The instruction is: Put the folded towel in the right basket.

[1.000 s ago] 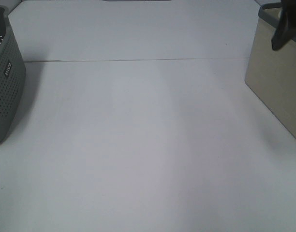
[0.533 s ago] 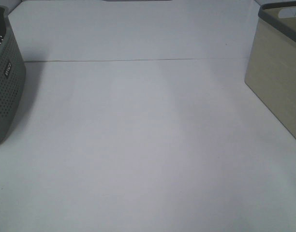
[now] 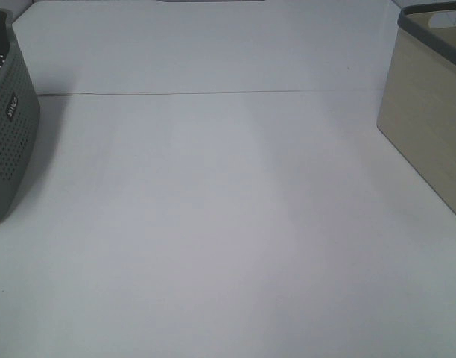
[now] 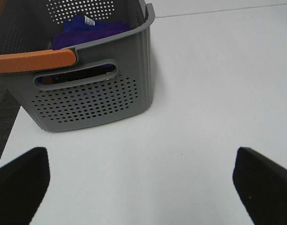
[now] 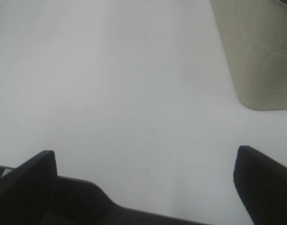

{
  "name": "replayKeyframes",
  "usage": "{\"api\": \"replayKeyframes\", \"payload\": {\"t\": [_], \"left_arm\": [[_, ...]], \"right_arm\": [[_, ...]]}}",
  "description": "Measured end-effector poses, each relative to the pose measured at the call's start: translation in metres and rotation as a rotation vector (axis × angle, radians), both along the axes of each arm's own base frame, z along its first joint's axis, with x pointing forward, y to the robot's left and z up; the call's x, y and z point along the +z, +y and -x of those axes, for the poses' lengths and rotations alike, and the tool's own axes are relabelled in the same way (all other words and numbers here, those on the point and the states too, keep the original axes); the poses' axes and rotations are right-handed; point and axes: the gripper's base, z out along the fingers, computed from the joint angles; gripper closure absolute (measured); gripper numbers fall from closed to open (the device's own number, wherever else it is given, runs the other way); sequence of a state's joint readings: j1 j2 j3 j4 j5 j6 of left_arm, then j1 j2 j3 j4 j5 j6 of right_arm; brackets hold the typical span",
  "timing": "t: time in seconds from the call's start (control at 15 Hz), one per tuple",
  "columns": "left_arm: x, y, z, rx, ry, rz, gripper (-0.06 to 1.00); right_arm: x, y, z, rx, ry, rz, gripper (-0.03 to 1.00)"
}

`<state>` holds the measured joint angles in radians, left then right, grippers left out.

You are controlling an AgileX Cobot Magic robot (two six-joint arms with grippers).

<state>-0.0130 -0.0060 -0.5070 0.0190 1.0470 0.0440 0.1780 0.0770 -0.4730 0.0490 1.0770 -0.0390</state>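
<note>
The white table [image 3: 228, 224] lies bare across the middle of the high view, crossed by a thin seam toward 12 o'clock. Neither arm appears in this view.

In the left wrist view, the left gripper [image 4: 143, 183] hangs above the table with its two dark fingertips [image 4: 19, 180] spread wide and nothing between them. Beyond it stands the grey basket [image 4: 92, 101], perforated, with an orange handle [image 4: 33, 60] across its near rim. A purple cloth [image 4: 89, 29] with a small white label lies inside, toward the far wall; this is probably not the folded towel of the task, and its fold cannot be made out. In the high view this basket sits at the 9 o'clock edge.

In the right wrist view, the right gripper [image 5: 143, 180] likewise hangs over bare table, its fingers wide apart and holding nothing. The beige basket [image 5: 256, 51] stands beyond it; in the high view it occupies the 3 o'clock edge, showing a dark rim. Its inside is hidden, so whether a towel already lies there cannot be told.

Such a towel should be light, soft and limp, neither slippery nor fragile. A hold at the thick middle of the fold, pinching all layers, would likely keep it from unfolding when lifted.
</note>
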Motion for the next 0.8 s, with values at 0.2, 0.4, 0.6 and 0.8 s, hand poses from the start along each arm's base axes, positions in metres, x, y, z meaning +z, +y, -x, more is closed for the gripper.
{"api": "replayKeyframes", "payload": {"t": [0.2,0.4,0.6,0.8], "left_arm": [[0.0000,0.0000,0.0000,0.000,0.000,0.000,-0.05],[0.0000,-0.0002,0.0000,-0.002,0.000,0.002,-0.05],[0.0000,-0.0006,0.0000,-0.006,0.000,0.002,-0.05],[0.0000,-0.0009,0.0000,-0.010,0.000,0.003,-0.05]], "right_arm": [[-0.0063,-0.0013,0.0110,0.022,-0.041,0.013,-0.01],[-0.0074,-0.0019,0.0106,0.017,-0.039,0.019,-0.01],[-0.0074,-0.0021,0.0106,0.016,-0.039,0.020,-0.01],[-0.0074,-0.0018,0.0102,-0.082,-0.038,0.022,-0.01]]}}
